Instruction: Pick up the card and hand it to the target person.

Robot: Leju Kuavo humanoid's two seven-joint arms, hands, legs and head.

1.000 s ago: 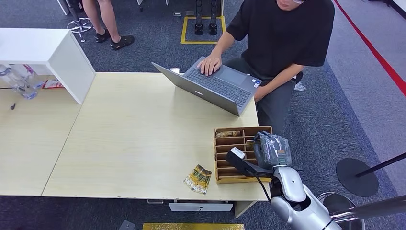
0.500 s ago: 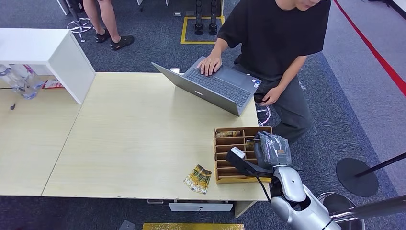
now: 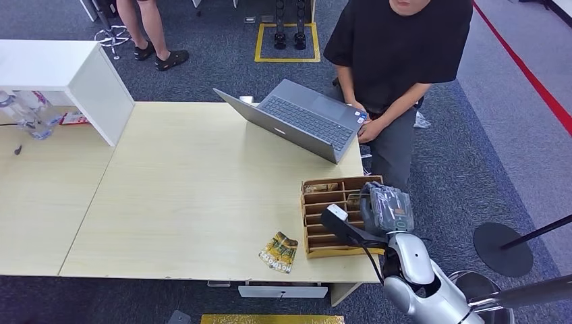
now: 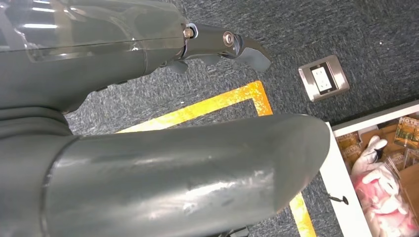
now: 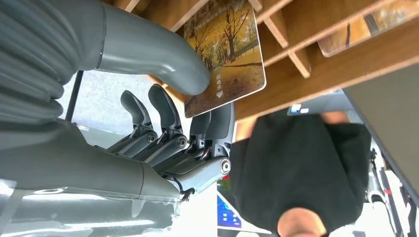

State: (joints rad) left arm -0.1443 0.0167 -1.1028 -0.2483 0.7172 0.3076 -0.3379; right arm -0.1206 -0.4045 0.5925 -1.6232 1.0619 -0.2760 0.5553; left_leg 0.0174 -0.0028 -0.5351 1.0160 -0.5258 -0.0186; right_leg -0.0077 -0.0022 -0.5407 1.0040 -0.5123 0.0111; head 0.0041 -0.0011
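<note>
Since the earlier frames, the person's hand [image 3: 369,128] has been taken off the grey open laptop [image 3: 297,120]. The thin glossy card printed with autumn trees [image 5: 226,54] is pinched by the right robot hand [image 5: 185,116] at the slotted wooden organiser box [image 3: 322,214]. It is judged light, stiff and slippery; an edge pinch suits. The left robot hand [image 4: 188,59] is empty, fingers loosely apart.
</note>
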